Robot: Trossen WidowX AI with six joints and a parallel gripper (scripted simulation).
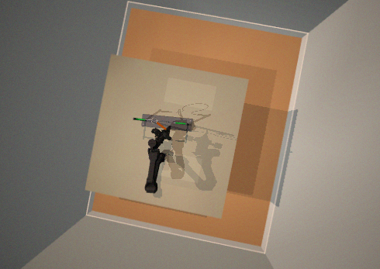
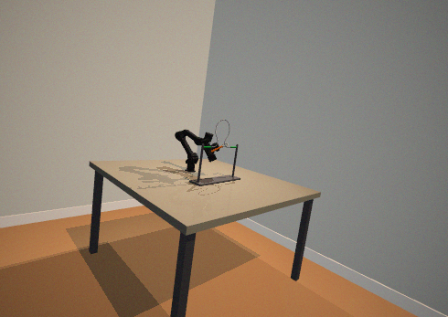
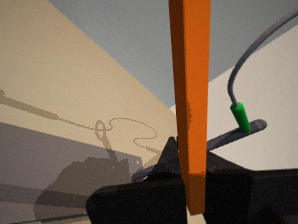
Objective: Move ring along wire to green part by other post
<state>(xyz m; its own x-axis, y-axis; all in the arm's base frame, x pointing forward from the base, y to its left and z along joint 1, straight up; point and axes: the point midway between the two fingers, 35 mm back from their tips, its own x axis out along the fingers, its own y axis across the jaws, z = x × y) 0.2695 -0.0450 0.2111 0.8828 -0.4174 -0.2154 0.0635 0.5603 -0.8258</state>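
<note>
The ring (image 1: 154, 120) (image 2: 225, 145) is small and pale, at the grey wire (image 2: 229, 129) (image 3: 231, 80). It is nearer the left green part (image 1: 140, 119) in the top view than the right green part (image 1: 181, 123). The views are too small to tell whether it touches the wire. Its orange handle (image 1: 160, 125) (image 2: 217, 149) (image 3: 192, 90) slants from the ring to my gripper (image 1: 167, 129) (image 3: 175, 141), which is shut on the handle. The ring is outside the wrist view, where one green part (image 3: 240, 117) shows at right by a post top.
Two posts (image 2: 200, 165) (image 2: 235, 162) stand on a dark base plate (image 2: 215, 181) on the table (image 2: 256, 195). The grey wire rises in a tall loop above the posts in the exterior view. My arm (image 1: 153, 167) reaches in from the table's near side in the top view.
</note>
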